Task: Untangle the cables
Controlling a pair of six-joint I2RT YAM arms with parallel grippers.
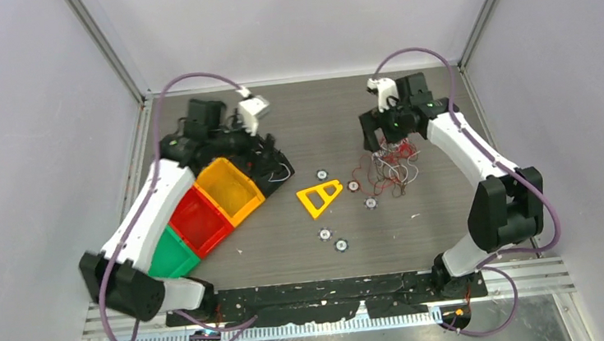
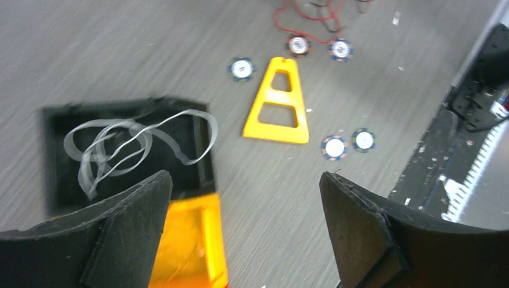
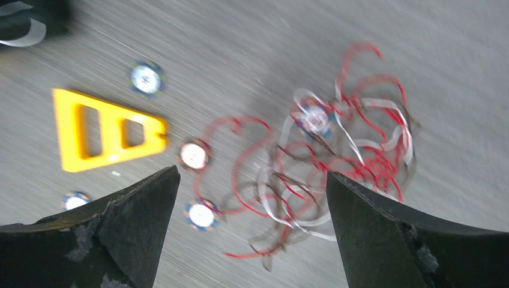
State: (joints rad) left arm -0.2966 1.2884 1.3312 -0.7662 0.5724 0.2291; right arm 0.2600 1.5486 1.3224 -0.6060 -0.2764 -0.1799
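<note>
While our right gripper point(image 3: 252, 174) hangs wide open over the red-and-white cables point(image 3: 336, 162) tangled beside the yellow triangle point(image 3: 109, 131), we see our left gripper point(image 2: 246, 177), also open, above a white strand point(image 2: 72, 132) lying in the black bin point(image 2: 60, 180).

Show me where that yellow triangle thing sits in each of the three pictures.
Top external: yellow triangle near the picture's centre.
Left wrist: yellow triangle in the upper middle.
Right wrist: yellow triangle on the left side.
Shared landmark: the round disc beside its narrow tip.
</note>
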